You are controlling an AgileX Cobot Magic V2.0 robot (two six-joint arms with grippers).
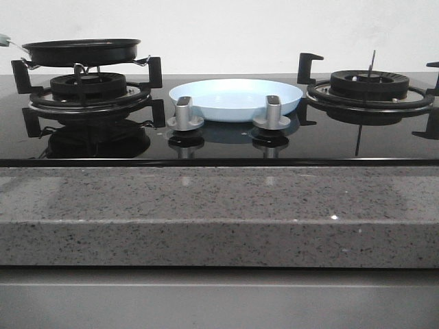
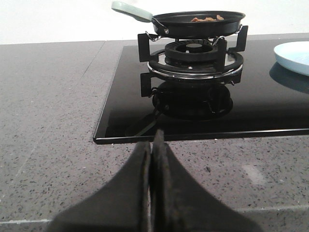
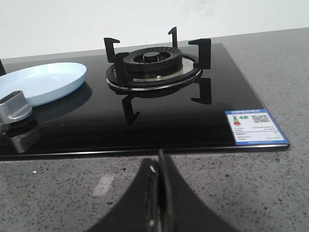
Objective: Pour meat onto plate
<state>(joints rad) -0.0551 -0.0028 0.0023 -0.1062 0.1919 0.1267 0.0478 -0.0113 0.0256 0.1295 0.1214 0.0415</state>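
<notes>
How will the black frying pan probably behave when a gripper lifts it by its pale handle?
The frying pan is wide and its handle sticks out one side, so it will likely sag away from the grip. The handle looks smooth and rounded, so it may twist between the fingers. The meat lies loose and could slide with any tilt.

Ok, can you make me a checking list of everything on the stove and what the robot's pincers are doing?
Surface: glossy black glass hob set in a speckled grey stone counter.
Job's things: meat lies in the black frying pan on the left burner; pale blue plate sits bare between the burners.
Clutter: two silver knobs in front of the plate; energy sticker by the right burner.
Grippers: left pincer shut, holding nothing; right pincer shut, holding nothing; both over the counter.
Cables: nothing seen.
Surroundings: plain white wall.
</notes>
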